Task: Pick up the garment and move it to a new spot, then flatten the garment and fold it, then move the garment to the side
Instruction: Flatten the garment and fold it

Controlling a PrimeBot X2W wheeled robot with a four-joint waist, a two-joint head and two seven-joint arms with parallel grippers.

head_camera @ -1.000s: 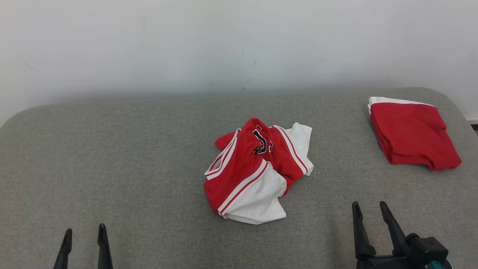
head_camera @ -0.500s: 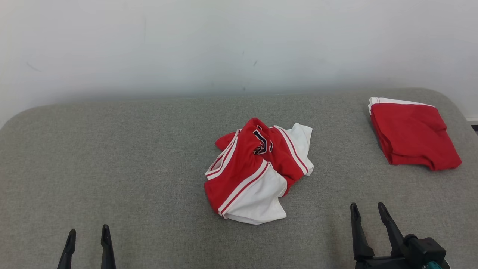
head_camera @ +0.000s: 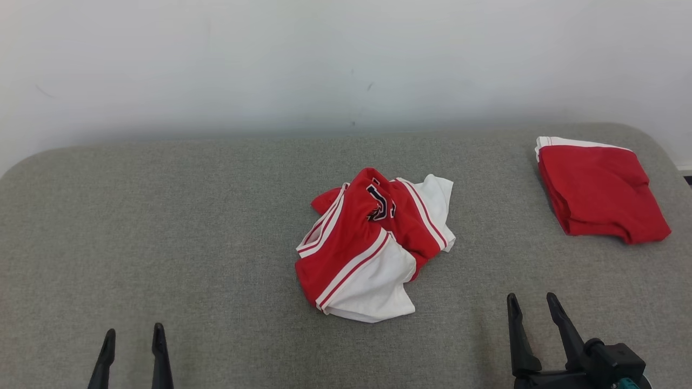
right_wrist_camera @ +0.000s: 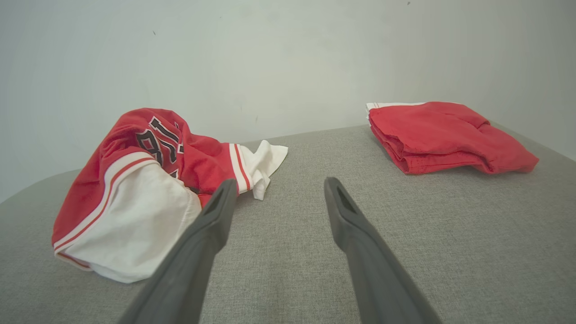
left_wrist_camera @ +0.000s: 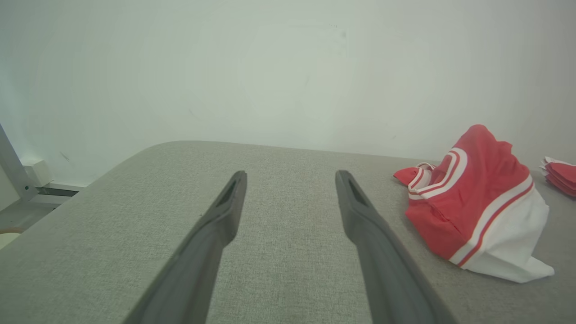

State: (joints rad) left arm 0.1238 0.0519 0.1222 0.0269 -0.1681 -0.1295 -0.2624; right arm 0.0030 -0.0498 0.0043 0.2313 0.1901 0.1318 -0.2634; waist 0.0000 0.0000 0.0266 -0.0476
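bench [head_camera: 162,216]: grey fabric | crumpled garment [head_camera: 373,243]: lies on it | folded red garment [head_camera: 600,194]: well apart, right of crumpled garment

Soft, bright, even light falls from overhead, so the garment [head_camera: 373,246] casts only a thin, faint shadow at its 5 o'clock edge. The wall [head_camera: 346,59] is washed pale, greying toward 3 o'clock in both wrist views. There the near fingers [left_wrist_camera: 213,243] look soft and unfocused at 6 o'clock, and the wide lens bows the padded surface [left_wrist_camera: 279,162].
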